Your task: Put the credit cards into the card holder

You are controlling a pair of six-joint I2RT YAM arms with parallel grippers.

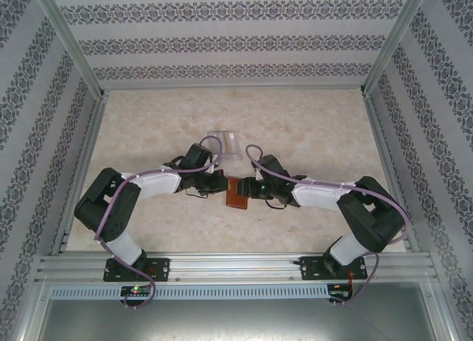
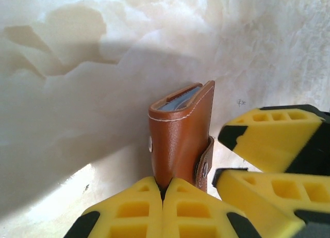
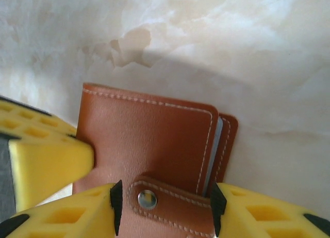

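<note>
The reddish-brown card holder (image 1: 236,192) sits mid-table between both grippers, folded with its clasp tab (image 3: 172,204) snapped over the cover. A pale blue card edge (image 3: 218,145) shows between the covers, and the card edge (image 2: 180,99) also shows at the holder's far end in the left wrist view. My left gripper (image 2: 164,189) is shut at the left edge of the card holder (image 2: 180,140). My right gripper (image 3: 165,202) is open, its fingers (image 3: 263,212) straddling the clasp tab against the cover of the card holder (image 3: 149,140). Both the left gripper (image 1: 220,184) and the right gripper (image 1: 251,189) meet at the holder.
A clear plastic case (image 1: 230,143) lies just beyond the grippers on the marbled tabletop (image 1: 310,126). Patterned walls enclose the table on three sides. The right gripper's fingers (image 2: 268,129) crowd the holder's right side in the left wrist view.
</note>
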